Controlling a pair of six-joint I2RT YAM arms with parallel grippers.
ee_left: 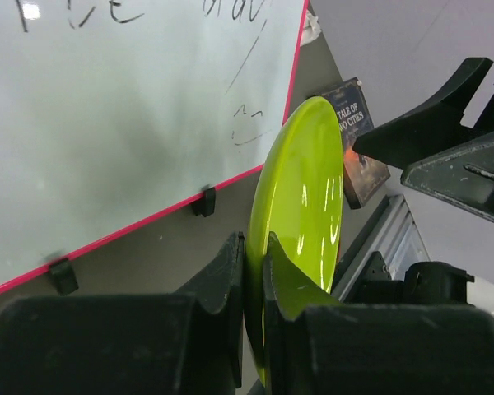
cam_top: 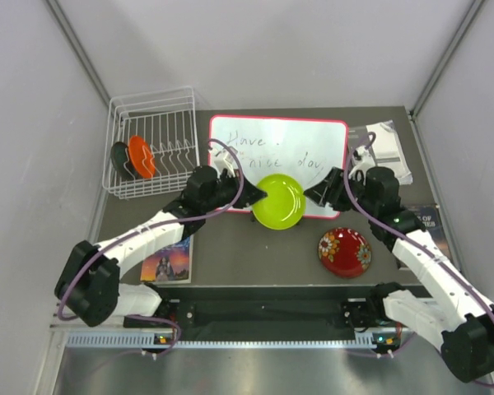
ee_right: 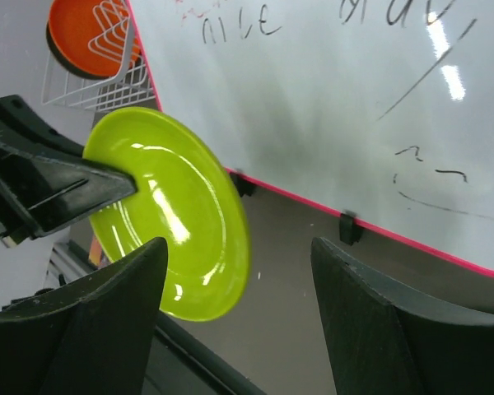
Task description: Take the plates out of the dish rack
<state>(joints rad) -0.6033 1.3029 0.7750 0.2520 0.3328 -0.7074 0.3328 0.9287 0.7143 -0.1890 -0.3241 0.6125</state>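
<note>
We count four: green plate (cam_top: 278,202) clamped in left gripper (cam_top: 259,196); right gripper (cam_top: 311,194) agape beside it; orange (cam_top: 142,156), teal (cam_top: 120,159) in rack (cam_top: 152,111); red (cam_top: 344,252) on the table.

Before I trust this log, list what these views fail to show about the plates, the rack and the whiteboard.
Dark teal round plate: top view, partly hidden behind the orange round plate in the white wire dish rack.
Lime green round plate: left wrist view, lower rim hidden by the left gripper.
Handwriting on the red-framed whiteboard: top view, partly covered by arms and that plate; cut off by edges in wrist views.
</note>
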